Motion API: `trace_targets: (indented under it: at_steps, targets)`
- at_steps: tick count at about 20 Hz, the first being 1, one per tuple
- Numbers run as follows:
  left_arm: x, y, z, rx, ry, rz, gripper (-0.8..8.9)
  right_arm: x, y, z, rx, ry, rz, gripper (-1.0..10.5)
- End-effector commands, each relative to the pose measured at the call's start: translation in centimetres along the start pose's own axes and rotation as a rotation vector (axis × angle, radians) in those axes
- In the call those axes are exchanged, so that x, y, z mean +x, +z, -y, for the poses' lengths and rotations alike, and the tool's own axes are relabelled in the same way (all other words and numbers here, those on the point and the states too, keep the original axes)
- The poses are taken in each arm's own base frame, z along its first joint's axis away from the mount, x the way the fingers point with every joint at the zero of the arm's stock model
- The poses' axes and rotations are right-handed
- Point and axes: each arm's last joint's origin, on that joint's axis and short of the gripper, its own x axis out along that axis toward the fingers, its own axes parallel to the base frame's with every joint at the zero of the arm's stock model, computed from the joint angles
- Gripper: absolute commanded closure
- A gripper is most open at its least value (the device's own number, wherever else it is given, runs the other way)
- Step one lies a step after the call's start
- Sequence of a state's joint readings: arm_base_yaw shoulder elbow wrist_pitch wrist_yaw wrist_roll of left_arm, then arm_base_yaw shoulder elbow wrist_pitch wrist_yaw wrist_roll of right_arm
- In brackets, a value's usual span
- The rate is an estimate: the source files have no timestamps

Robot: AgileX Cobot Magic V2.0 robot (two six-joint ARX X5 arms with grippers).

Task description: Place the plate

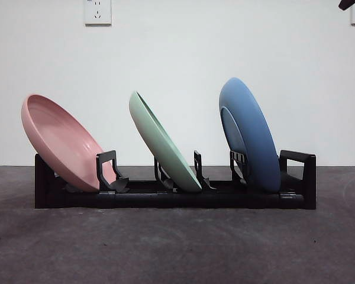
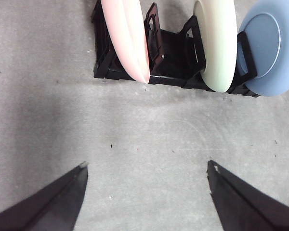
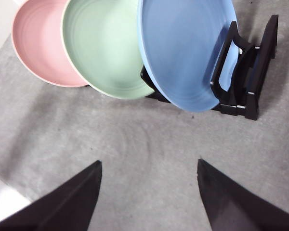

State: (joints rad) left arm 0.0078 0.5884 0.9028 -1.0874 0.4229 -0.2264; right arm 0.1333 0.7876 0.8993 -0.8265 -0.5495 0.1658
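Front view: black rack (image 1: 165, 198) sits on the grey desk (image 1: 177, 248) with three plates slotted in it. Pink plate (image 1: 62, 142) is at the 9 o'clock end of the rack and leans toward 10 o'clock, its bottom edge tucked behind a black bracket. Green plate (image 1: 163, 142) stands in the middle slot, tilted the same way. Blue plate (image 1: 248, 133) is toward the 3 o'clock end and stands steeper than the other two, underside foot ring facing 9 o'clock. One empty bracket lies past the blue plate at the rack's 3 o'clock end. White wall behind, with a wall socket (image 1: 97, 10) at 11 o'clock. Small black arm tip (image 1: 348, 4) shows at the top corner, 1 o'clock; cannot tell which arm it is.

Left wrist view: left hand (image 2: 147, 168) hovers over bare desk with jaws spread wide, nothing between them. Rack and all three plates lie well apart ahead of it, seen edge-on.

Right wrist view: right hand (image 3: 149, 163) is also wide open and empty, above the desk. Plates show their faces here, overlapping, blue nearest; all rest in the rack, none touched by either hand.
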Motion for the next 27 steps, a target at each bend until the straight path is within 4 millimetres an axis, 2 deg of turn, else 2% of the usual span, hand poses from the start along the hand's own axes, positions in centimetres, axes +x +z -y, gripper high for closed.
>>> trace_targets:
  at_steps: [1, 3, 6, 9, 12, 15, 20, 23, 27]
  targets:
    - [-0.4, 0.5, 0.3, 0.026, -0.013, 0.025, 4.12, 0.0, 2.0, -0.7, 0.028, 0.019, 0.012, 6.4]
    - [-0.4, 0.5, 0.3, 0.030, -0.015, 0.034, 4.12, 0.4, 4.1, -1.2, 0.034, 0.029, -0.007, 7.1]
    - [-0.4, 0.6, 0.3, 0.031, -0.015, 0.035, 4.12, 1.8, 7.9, -1.8, 0.016, 0.041, -0.057, 7.2]
    - [-0.4, 0.6, 0.3, 0.031, -0.015, 0.035, 4.12, 4.4, 11.5, -2.0, -0.028, 0.057, -0.087, 7.2]
    - [-0.4, 0.6, 0.3, 0.032, -0.015, 0.037, 4.12, 7.5, 13.7, -1.7, -0.025, 0.068, -0.134, 7.2]
    - [-0.4, 0.7, 0.4, 0.038, -0.018, 0.050, 4.12, 10.9, 14.5, -1.2, -0.027, 0.074, -0.198, 7.1]
    - [-0.4, 0.9, 0.4, 0.046, -0.022, 0.068, 4.11, 15.2, 14.0, -0.6, -0.024, 0.075, -0.285, 7.1]
    - [-0.4, 1.0, 0.4, 0.049, -0.023, 0.074, 4.12, 16.4, 13.6, -0.7, -0.037, 0.035, -0.306, 7.2]
    - [-0.4, 1.0, 0.4, 0.049, -0.023, 0.074, 4.12, 16.8, 13.5, -0.9, -0.048, 0.020, -0.310, 8.8]
